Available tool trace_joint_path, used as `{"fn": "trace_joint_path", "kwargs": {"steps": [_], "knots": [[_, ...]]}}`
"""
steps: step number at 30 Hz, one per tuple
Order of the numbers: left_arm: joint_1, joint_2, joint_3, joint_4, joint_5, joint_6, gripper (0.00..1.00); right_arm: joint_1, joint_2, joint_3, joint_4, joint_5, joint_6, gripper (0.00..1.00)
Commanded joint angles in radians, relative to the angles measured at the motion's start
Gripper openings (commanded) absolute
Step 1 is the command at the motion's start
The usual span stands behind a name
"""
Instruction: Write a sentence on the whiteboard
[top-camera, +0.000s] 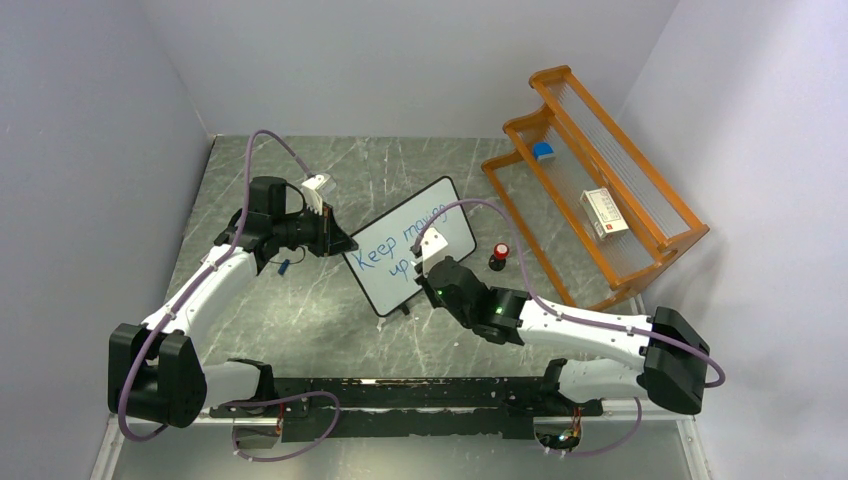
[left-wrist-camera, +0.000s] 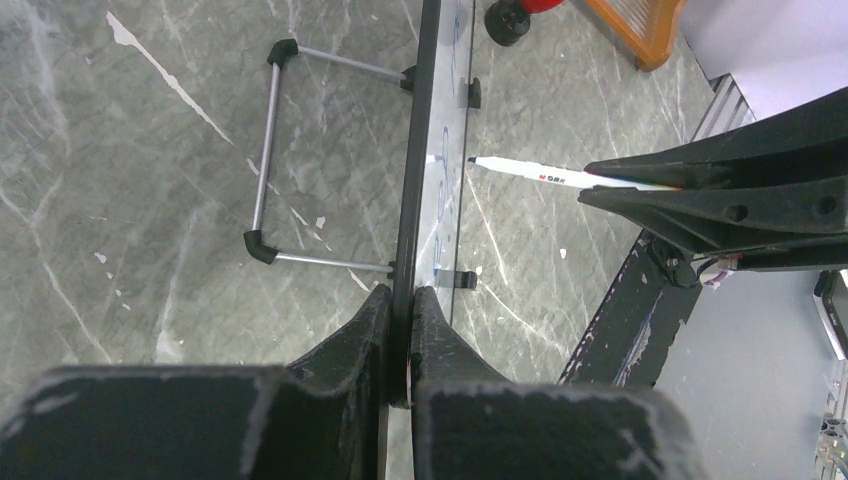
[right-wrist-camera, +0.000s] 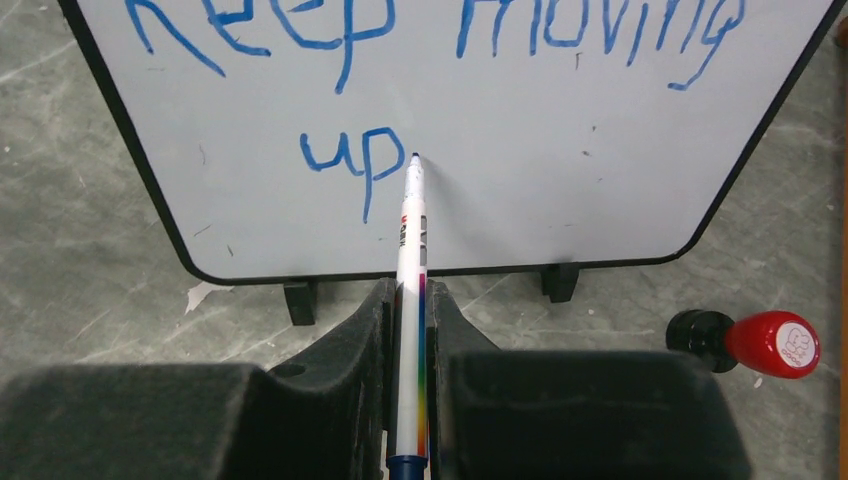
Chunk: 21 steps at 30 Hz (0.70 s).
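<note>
At the middle of the grey table (top-camera: 300, 320), the whiteboard (top-camera: 392, 288) stands tilted on its small black feet, propped from behind by a wire stand (left-wrist-camera: 265, 150). The left gripper (left-wrist-camera: 400, 300) pinches the board's black frame at its left edge, fingers closed tight on it. In the left wrist view the board is seen edge-on, so its face is nearly unreadable there.

The sentence (right-wrist-camera: 350, 160) is in blue. From above it reads "Keep moving up", though the right arm's cable crosses "moving". In the right wrist view the top line, "Keep moving", is cut off by the picture's upper edge, and below it stands only "up".

The right gripper (right-wrist-camera: 410, 295) is closed on a white marker (right-wrist-camera: 411, 260) with a rainbow stripe. Its tip sits at the board just right of "up"; whether it truly touches is hard to tell.

A small red-and-black object (right-wrist-camera: 760, 343), of a kind I cannot make out, lies on the table near the board's right foot. Farther right is an orange rack (top-camera: 600, 190) holding a blue item (top-camera: 542, 151) and a white box (top-camera: 604, 213), its label too small to read.
</note>
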<state>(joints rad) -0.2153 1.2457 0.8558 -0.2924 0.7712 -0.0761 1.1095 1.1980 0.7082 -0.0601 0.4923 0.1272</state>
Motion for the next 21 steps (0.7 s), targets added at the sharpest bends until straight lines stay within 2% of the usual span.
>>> {"fn": "trace_joint_path", "kwargs": {"steps": [1,21], "knots": [[-0.007,0.038,-0.018,-0.077,-0.145,0.055,0.05,-0.016,-0.005,0.005,0.047,0.029,-0.020,0.00],[-0.007,0.043,-0.017,-0.077,-0.144,0.055,0.05,-0.028,0.055,0.020,0.082,-0.003,-0.039,0.00]]}}
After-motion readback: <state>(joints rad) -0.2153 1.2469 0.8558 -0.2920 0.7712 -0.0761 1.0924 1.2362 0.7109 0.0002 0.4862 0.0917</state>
